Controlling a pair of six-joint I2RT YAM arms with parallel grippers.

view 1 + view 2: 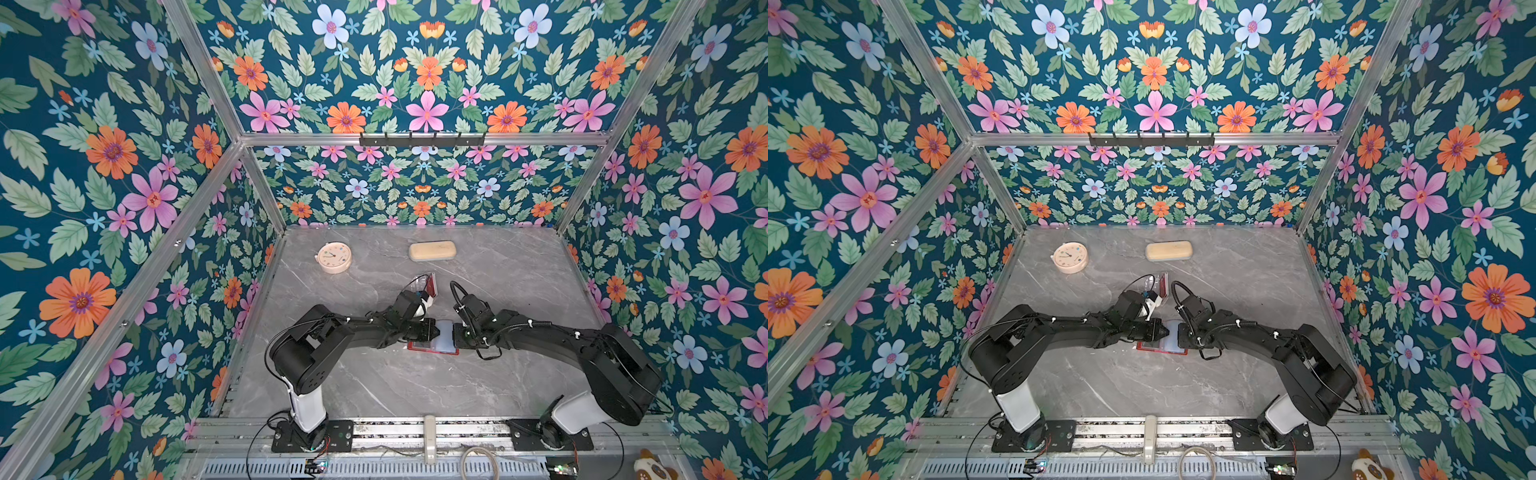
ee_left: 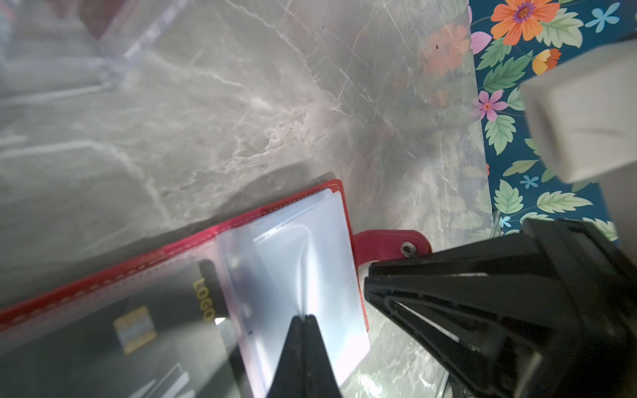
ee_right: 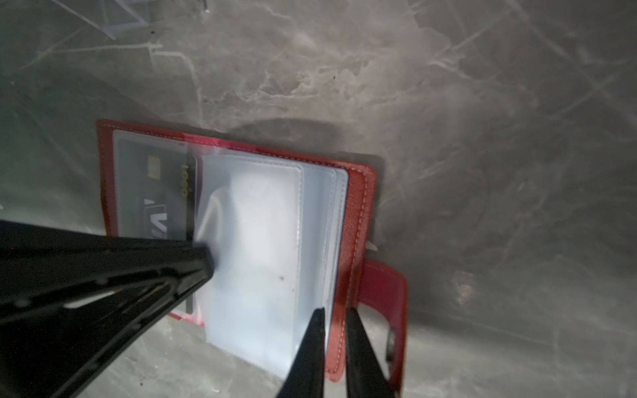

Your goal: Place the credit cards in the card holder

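Credit cards are only partly stowed, by my reading. Far left on the tabletop (image 1: 415,386), at about 10 o'clock, sits a round clock (image 1: 334,257) that plays no part. Next comes the left claw (image 2: 303,318), reaching in from 9 o'clock toward the middle. Its jaws are pressed tight together, apparently pinching a clear sleeve (image 2: 310,262) that bows up out of the card holder (image 1: 432,352). That holder lies flat and open at the centre of the tabletop, between the two claws. Its left page already houses a black card (image 3: 162,193) with a gold chip and pale lettering, so one card looks done. The leaves to the right of it show only empty clear plastic. At 12 o'clock from the holder, near it, a clear stand (image 1: 422,286) props up at least one red card (image 1: 432,286); how many more it carries I cannot tell. Further toward 12 o'clock lies a beige case (image 1: 432,250), well apart from both arms. The right claw (image 3: 335,312) comes in from 3 o'clock, jaws narrow, tips down at the holder's right cover beside the snap tab (image 3: 386,293). Whether it clamps that cover or merely pins it I cannot tell. What is left, as I judge it, is to open a free pocket, fetch the remaining cards from the stand and slide each one in.
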